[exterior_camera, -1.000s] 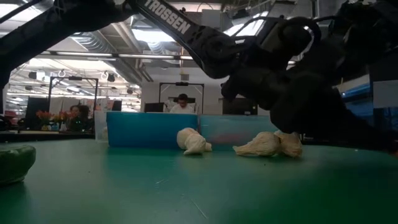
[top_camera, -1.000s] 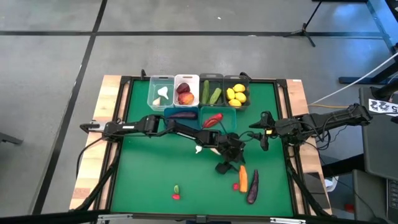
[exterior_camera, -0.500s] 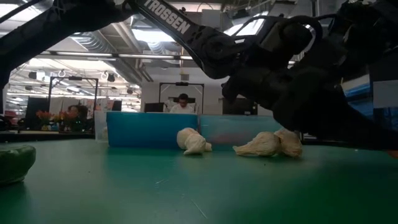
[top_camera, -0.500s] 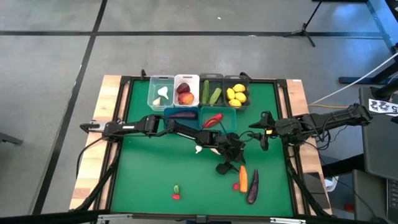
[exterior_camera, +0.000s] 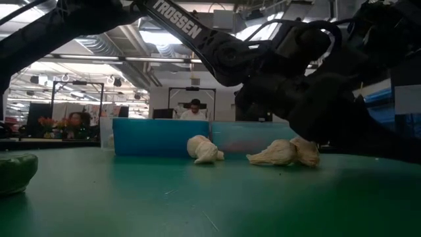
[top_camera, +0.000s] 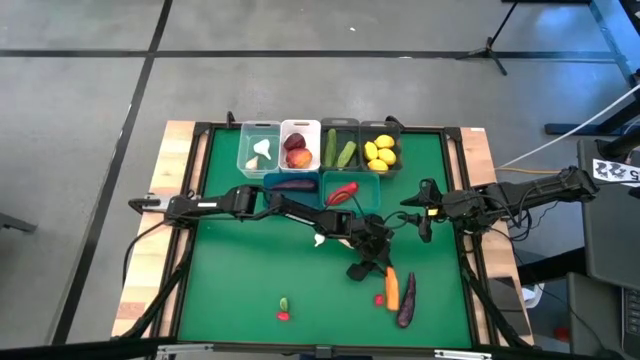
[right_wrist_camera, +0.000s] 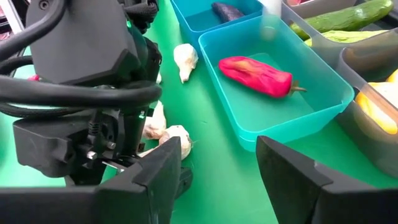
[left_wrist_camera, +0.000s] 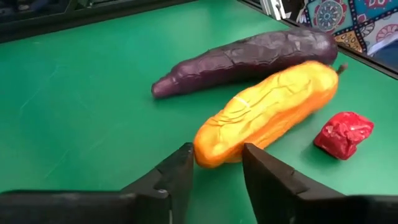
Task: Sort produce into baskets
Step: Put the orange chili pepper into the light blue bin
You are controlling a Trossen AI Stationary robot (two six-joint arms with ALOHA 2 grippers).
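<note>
From above, the left arm reaches across the green felt-covered surface (top_camera: 250, 270) and its left claw (top_camera: 377, 262) sits low over the near-right part, at the upper tip of the stubby orange plastic carrot (top_camera: 391, 288); the carrot's long axis runs from that tip away toward the near edge, with the long dark purple toy eggplant (top_camera: 406, 302) lying just beside it on the right and roughly parallel. The right claw (top_camera: 424, 226) waits near the right edge, farther from the carrot than the left one — so the left arm looks the one to take it. From table height, the left arm's dark bulk hides the carrot; only three pale garlic bulbs (exterior_camera: 283, 153) show in front of the blue and teal plastic bins (exterior_camera: 161, 137). In the left wrist view the relation is plain: the carrot's blunt end lies right between the two dark fingers (left_wrist_camera: 175, 175), which stand partly parted and close on either side of it — whether they already press it I cannot tell — while a small crumpled red piece (left_wrist_camera: 344, 134) lies beside the carrot's far end. In the right wrist view that claw's own fingers stand wide and hold nothing, pointing toward the teal plastic bin (right_wrist_camera: 323, 112) with one red pepper (right_wrist_camera: 255, 76) in it.
</note>
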